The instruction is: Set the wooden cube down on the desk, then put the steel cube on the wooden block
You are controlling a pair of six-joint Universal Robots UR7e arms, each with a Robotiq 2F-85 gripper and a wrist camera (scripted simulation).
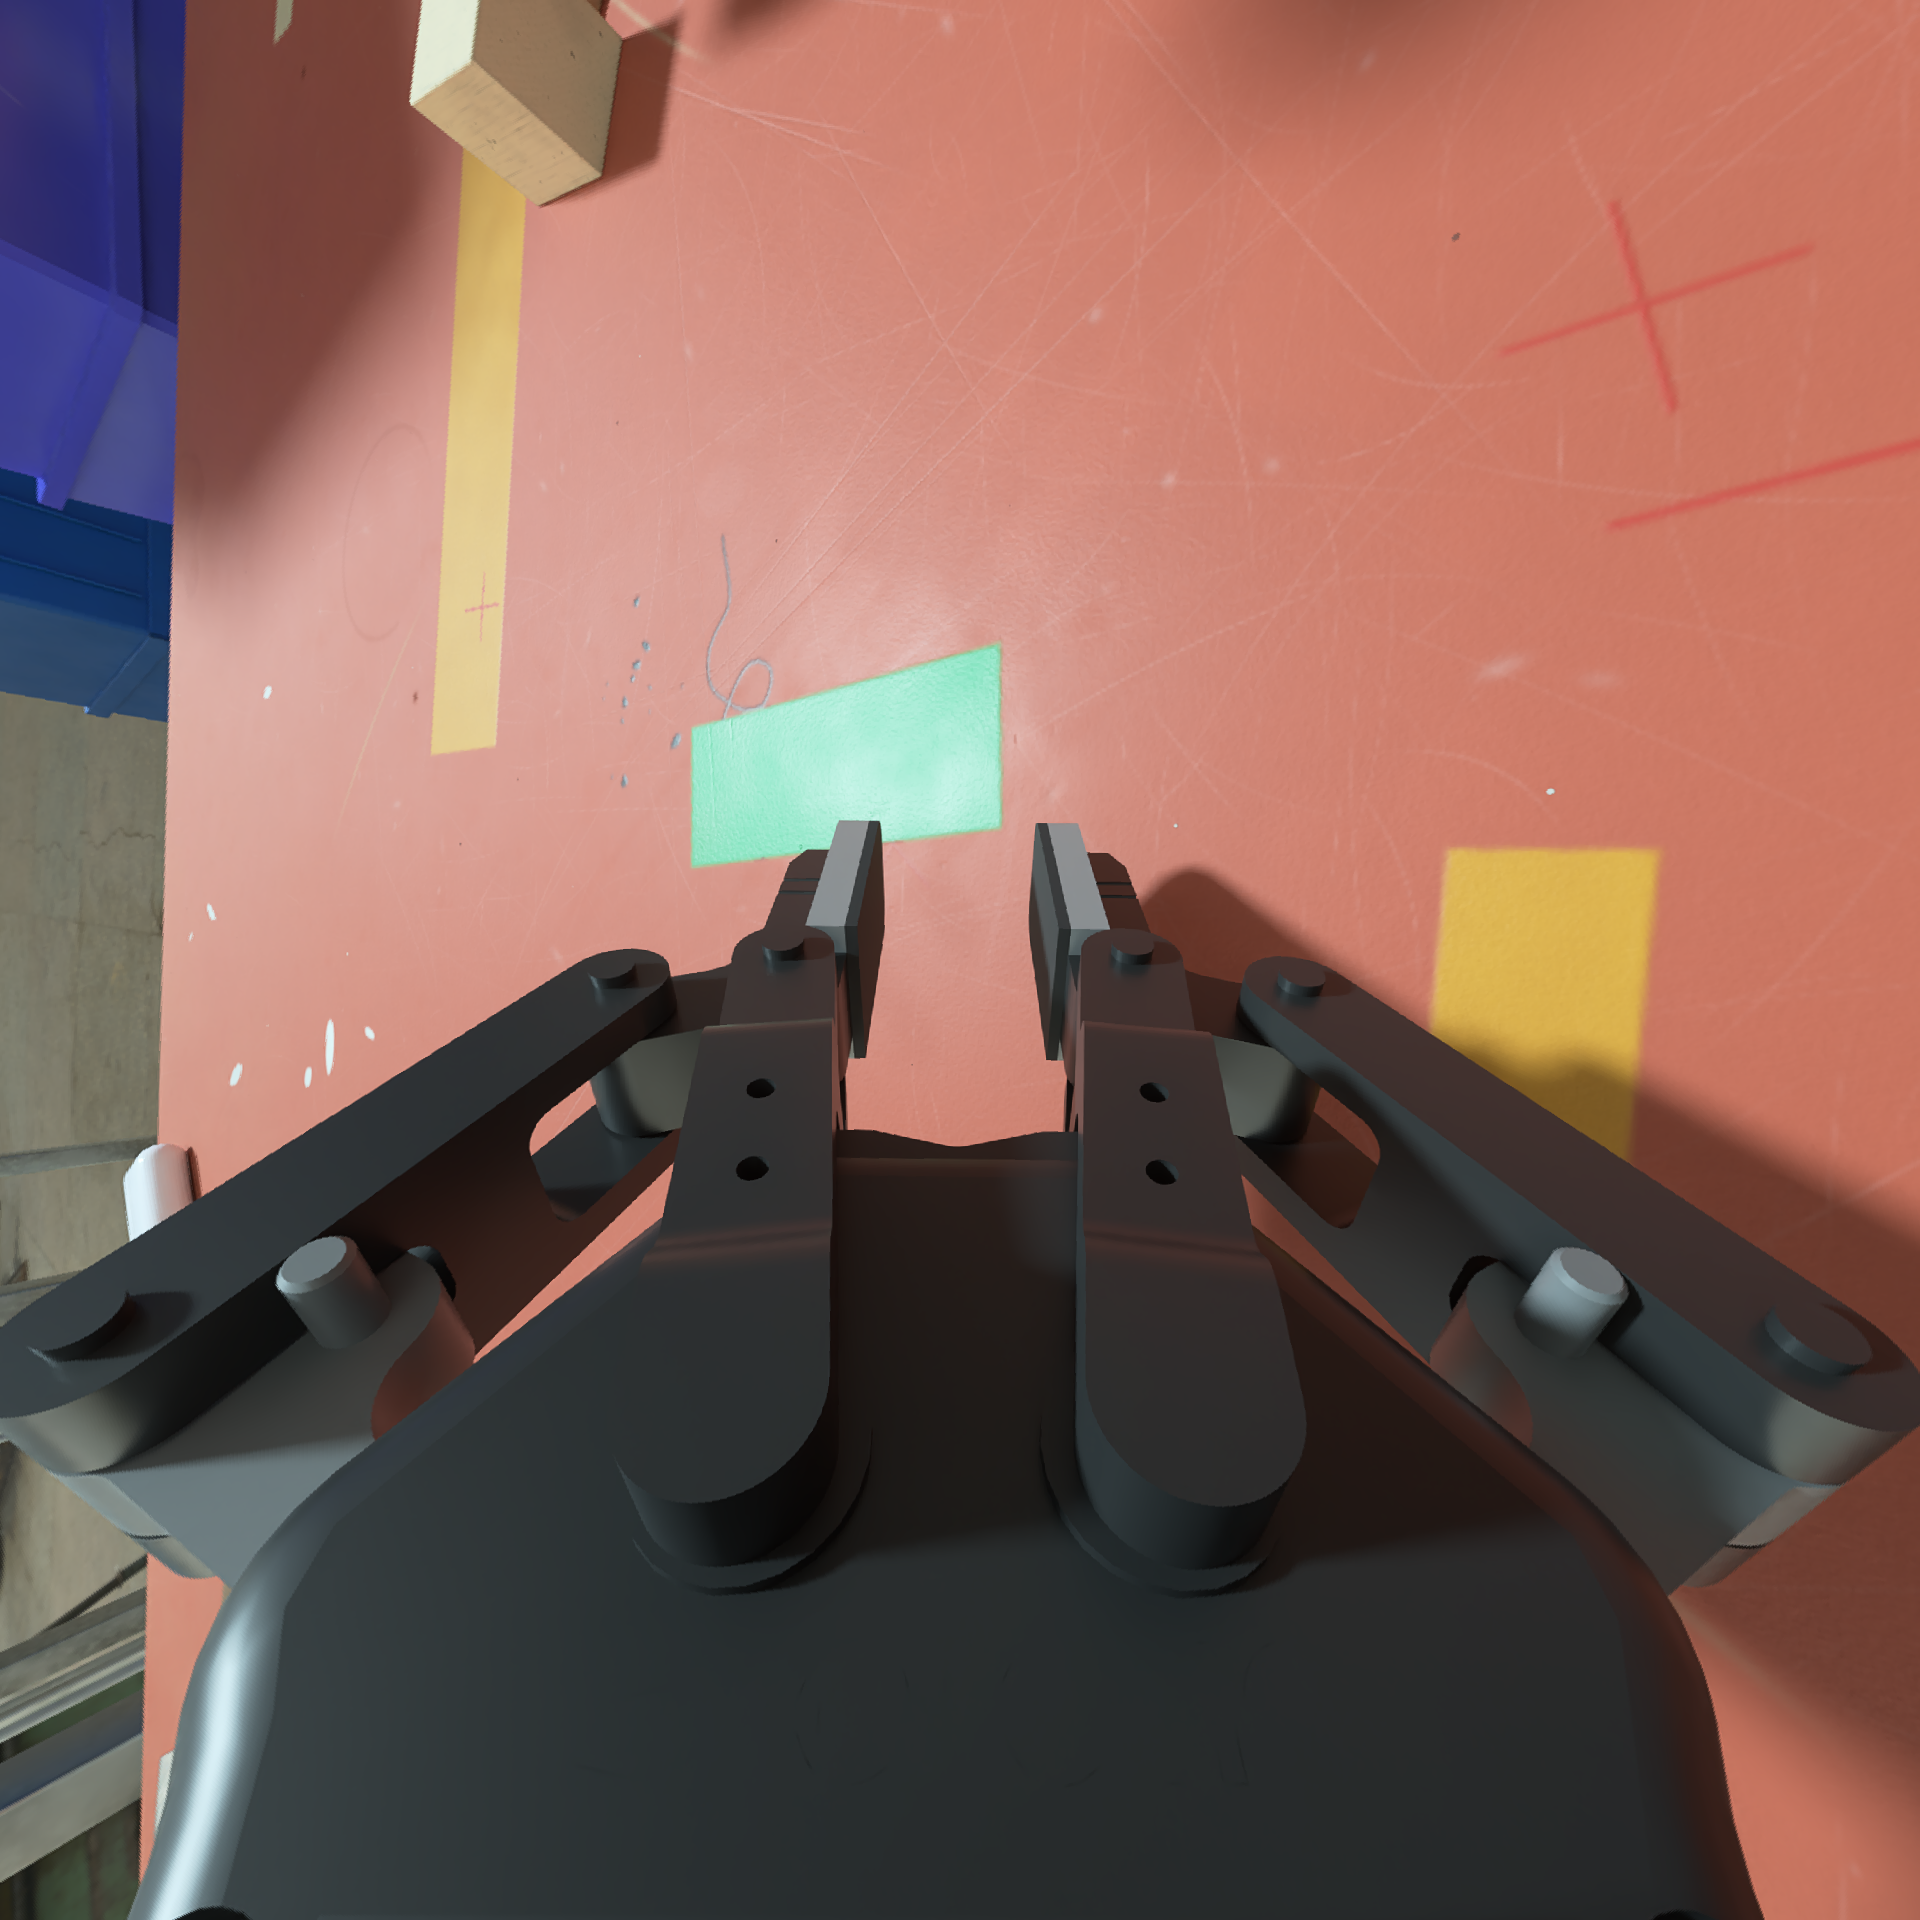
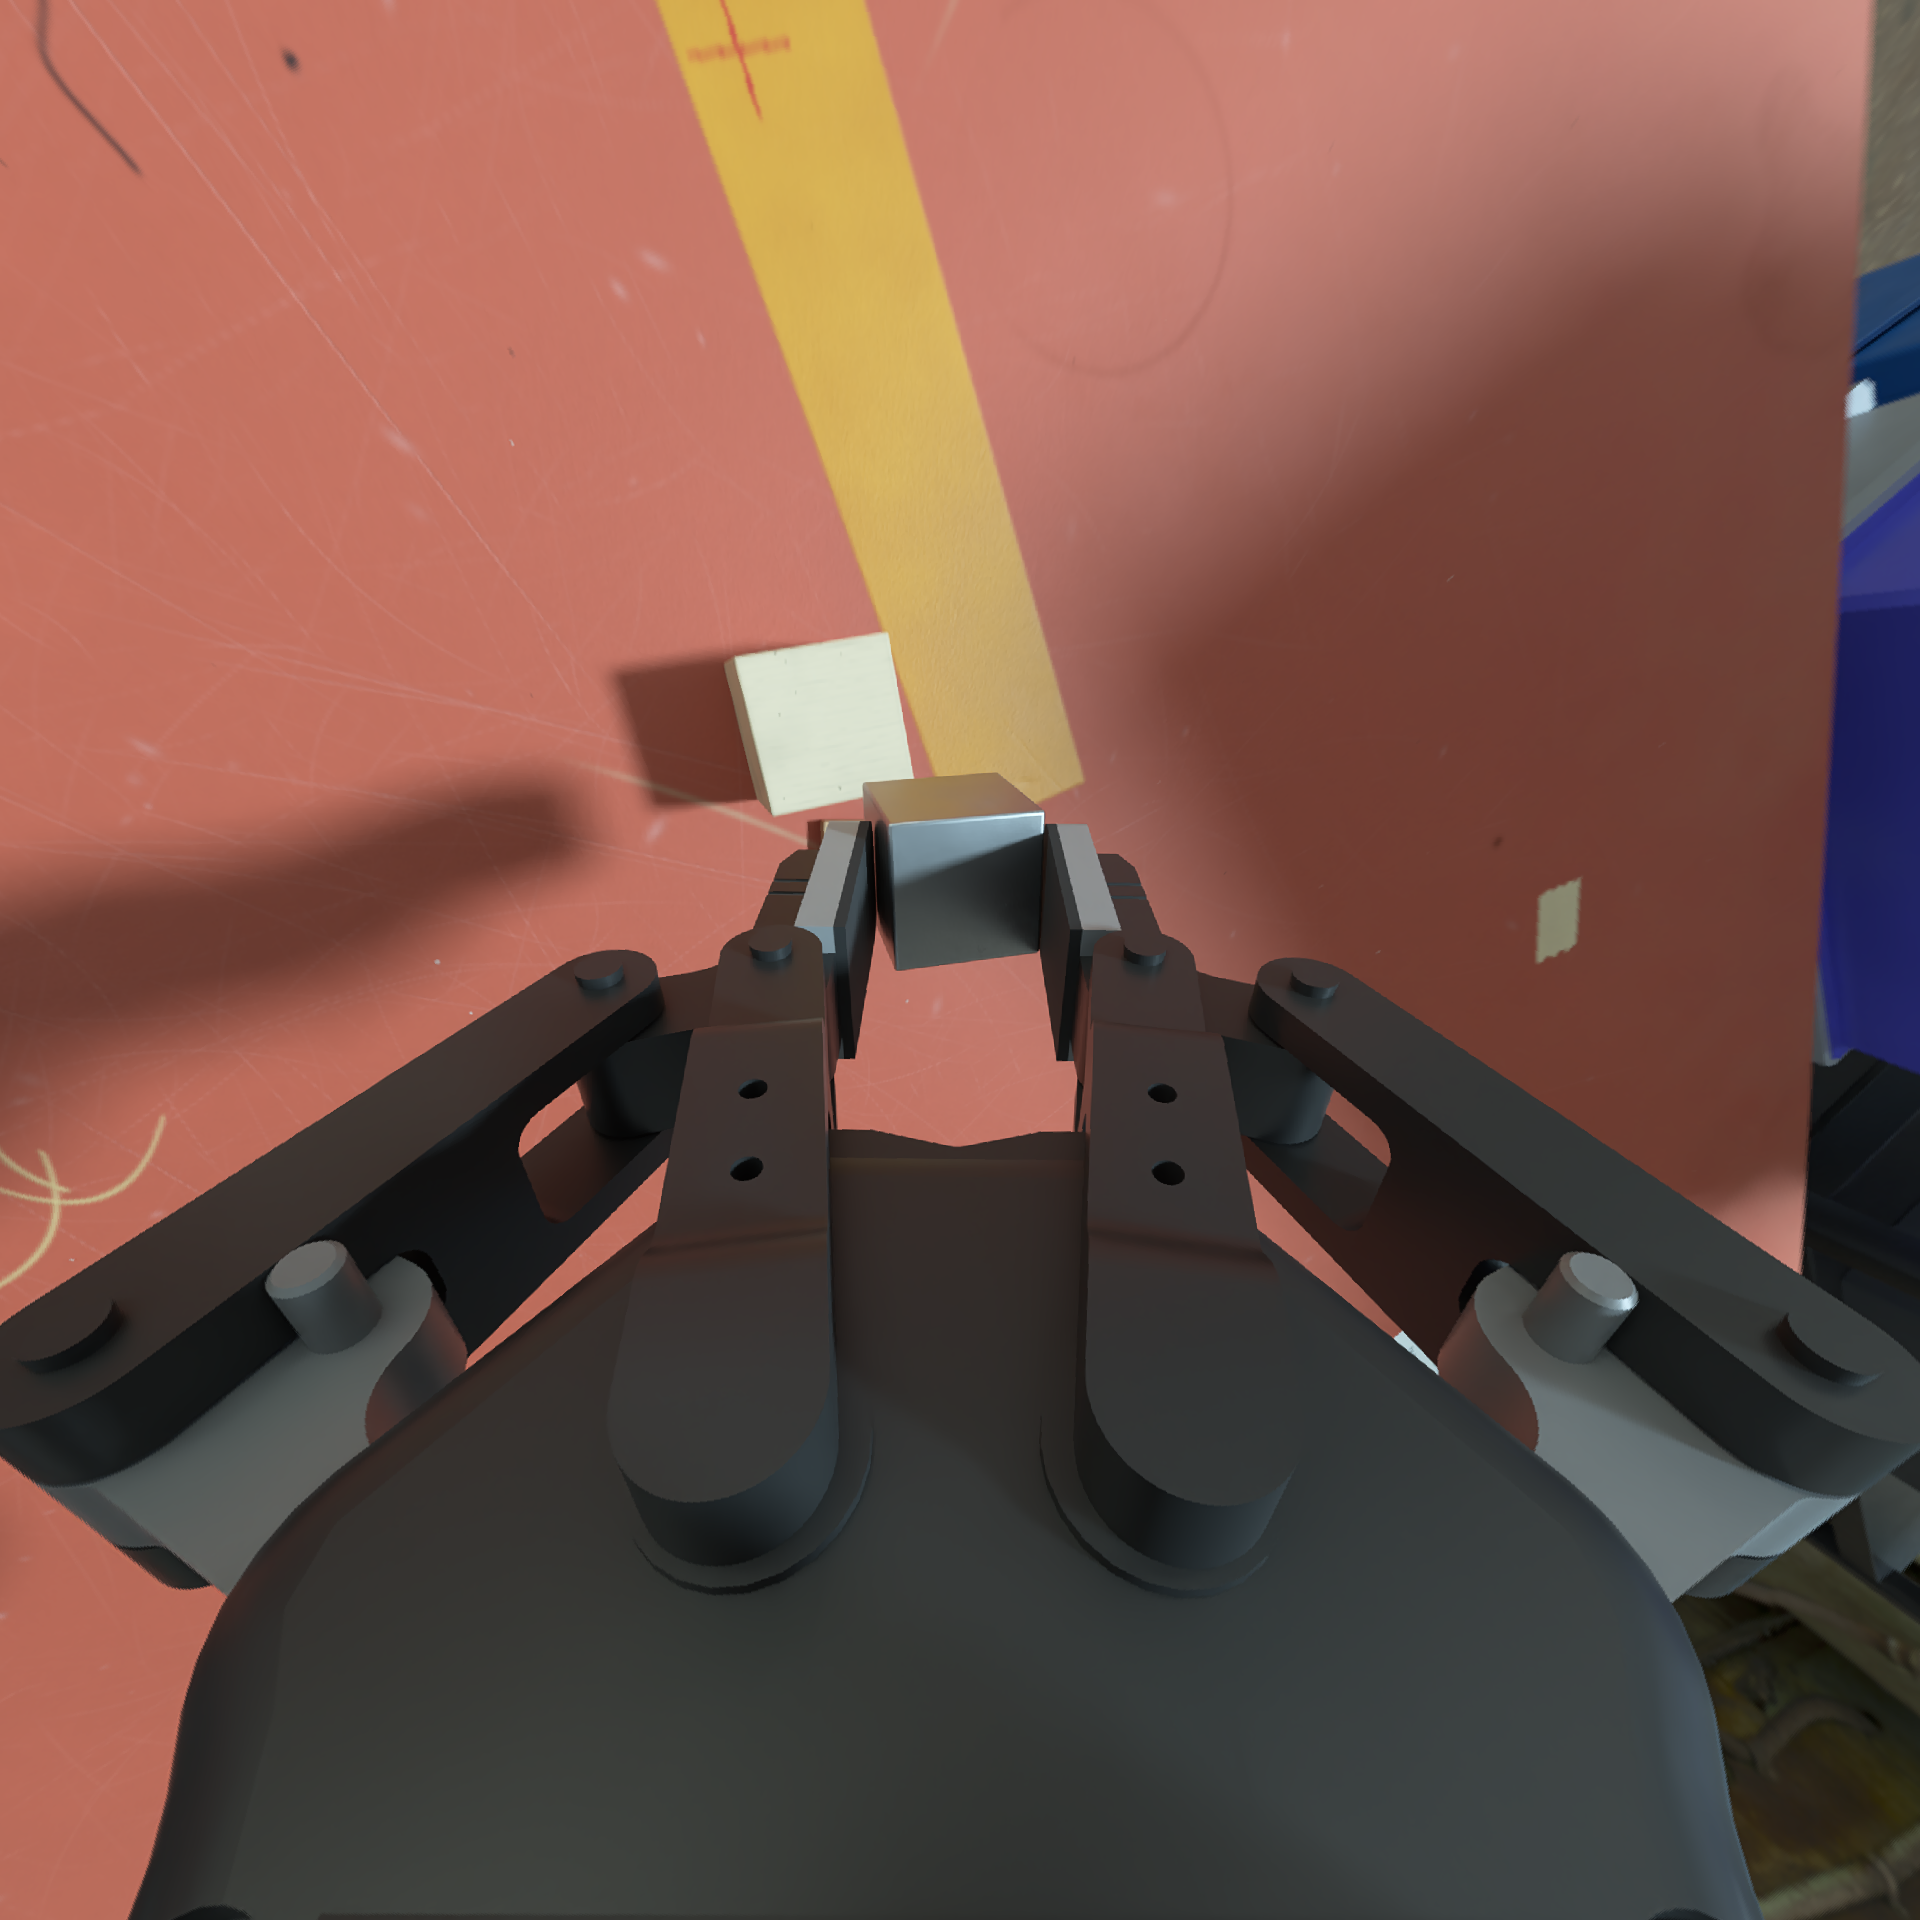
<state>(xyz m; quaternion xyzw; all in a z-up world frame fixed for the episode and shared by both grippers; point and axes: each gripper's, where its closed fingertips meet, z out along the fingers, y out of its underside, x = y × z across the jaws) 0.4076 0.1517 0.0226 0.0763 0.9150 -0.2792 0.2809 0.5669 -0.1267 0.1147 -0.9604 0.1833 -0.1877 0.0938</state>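
Note:
The pale wooden cube rests on the salmon desk beside a long yellow strip. It also shows at the top left of the left wrist view. My right gripper is shut on the steel cube and holds it above the desk, just near and right of the wooden cube. My left gripper is open and empty, its fingertips over the near edge of a green patch, well away from the wooden cube.
The desk carries a yellow patch, red cross marks and scratches. A blue bin stands past the desk's left edge; it also shows at the right of the right wrist view. A small beige tag lies on the desk.

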